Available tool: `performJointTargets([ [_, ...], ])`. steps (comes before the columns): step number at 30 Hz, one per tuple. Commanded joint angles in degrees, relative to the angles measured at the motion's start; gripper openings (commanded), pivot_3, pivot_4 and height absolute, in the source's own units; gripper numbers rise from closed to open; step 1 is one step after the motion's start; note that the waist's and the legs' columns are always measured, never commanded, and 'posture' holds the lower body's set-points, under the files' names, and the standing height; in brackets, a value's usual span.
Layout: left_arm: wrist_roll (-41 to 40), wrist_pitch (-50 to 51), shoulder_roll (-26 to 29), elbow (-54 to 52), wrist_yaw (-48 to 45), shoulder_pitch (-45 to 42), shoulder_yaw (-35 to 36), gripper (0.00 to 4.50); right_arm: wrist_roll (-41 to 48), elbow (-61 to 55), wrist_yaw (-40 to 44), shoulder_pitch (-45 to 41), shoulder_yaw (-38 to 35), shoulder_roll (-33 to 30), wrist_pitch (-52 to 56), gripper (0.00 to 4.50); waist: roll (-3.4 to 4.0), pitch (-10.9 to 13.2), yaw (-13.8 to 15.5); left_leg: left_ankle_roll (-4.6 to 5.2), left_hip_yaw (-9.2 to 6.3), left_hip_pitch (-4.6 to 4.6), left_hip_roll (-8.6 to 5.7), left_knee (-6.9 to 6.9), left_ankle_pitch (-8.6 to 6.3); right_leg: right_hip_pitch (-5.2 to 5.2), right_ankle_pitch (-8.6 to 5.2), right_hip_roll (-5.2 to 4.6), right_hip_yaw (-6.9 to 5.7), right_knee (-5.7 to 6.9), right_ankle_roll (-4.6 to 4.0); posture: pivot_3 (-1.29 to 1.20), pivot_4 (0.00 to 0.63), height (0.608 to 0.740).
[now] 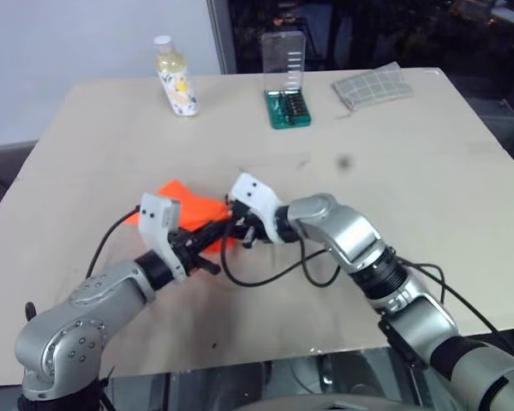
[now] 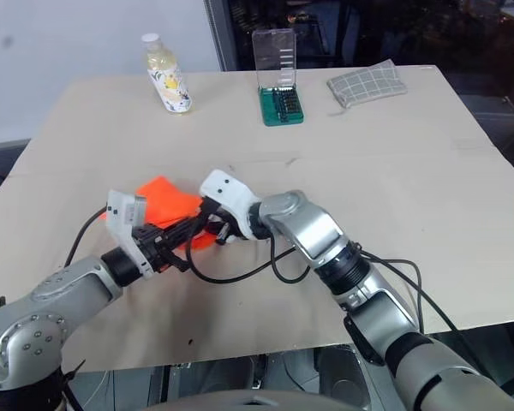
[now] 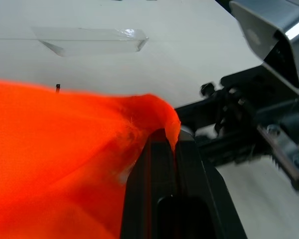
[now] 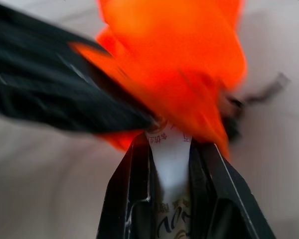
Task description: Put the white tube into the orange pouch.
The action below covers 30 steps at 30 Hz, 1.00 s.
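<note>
The beige counter (image 1: 428, 197) has wide bare room to the right of the orange pouch (image 1: 188, 208) and between the pouch and the far edge. The pouch lies left of the counter's middle, nearer the near edge than the far one.

Along the far edge, well apart from the pouch, stand a yellowish bottle (image 1: 175, 79) with a white cap, beyond the pouch and a little left; a green bit case (image 1: 288, 107) with its clear lid (image 1: 283, 56) raised upright, beyond and to the right; and a grey checked cloth (image 1: 373, 86) farther right still, near the far right corner.

The left claw (image 1: 212, 237) is pressed together on the pouch's near right edge, pinching a peak of orange fabric; the wrist view shows that fabric (image 3: 159, 112) drawn up over its black fingers (image 3: 162, 199). The right claw (image 1: 240, 224) reaches in from the pouch's right side and pinches the white tube (image 4: 170, 169) between its two fingers.

The tube's long axis runs along those fingers, its free end pointing at the pouch and meeting the orange fabric where the left claw grips it. Whether that end has passed inside the opening cannot be told.

Dark printing shows on the tube, small characters and larger curved strokes lower down, but it cannot be read.
</note>
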Motion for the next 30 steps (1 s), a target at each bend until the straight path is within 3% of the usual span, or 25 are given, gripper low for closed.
performJointTargets([
  [1,-0.78,-1.64,1.14,-1.18,-1.20,1.03,0.38,0.00,-2.08,1.38,0.77,-1.87,2.48,0.36,-6.93,0.38,0.00,0.00,-0.14,0.00,0.02,0.01,-0.02,0.00,0.00,0.00,0.00,0.00,0.01,0.00,0.00,0.00,0.150,0.740],
  [15,-5.55,-5.54,4.32,-2.70,-5.64,8.99,4.51,0.00,-4.85,23.27,-2.12,-7.37,-0.93,11.46,-25.11,0.38,0.02,0.01,-1.35,-0.06,-0.01,0.09,0.02,-0.09,0.03,0.01,-0.01,0.07,0.01,0.01,-0.02,0.00,0.150,0.740],
  [16,-5.36,-5.89,4.67,-2.58,-5.72,9.40,4.73,0.00,-3.94,23.66,-1.41,-7.08,-1.59,11.84,-25.54,1.28,0.05,0.03,-1.34,-0.06,-0.02,0.10,0.02,-0.09,0.03,0.01,-0.01,0.06,0.01,0.00,-0.01,0.00,0.150,0.740],
  [21,-5.13,-7.41,5.39,-1.52,-4.98,9.30,5.06,0.00,-0.34,19.90,2.07,-4.61,-3.08,9.73,-22.07,3.44,0.07,0.07,-1.45,-0.06,-0.03,0.10,0.03,-0.11,0.03,0.01,-0.01,0.08,0.01,0.02,-0.02,0.00,0.150,0.740],
  [30,-5.57,-8.53,5.07,1.88,-4.07,9.04,5.99,0.00,8.41,-2.76,19.50,3.16,-1.66,-6.77,-9.05,3.44,0.06,0.07,-1.31,-0.04,-0.08,0.02,0.05,-0.15,0.02,0.02,-0.01,0.01,-0.05,-0.11,-0.02,0.00,0.150,0.740],
])
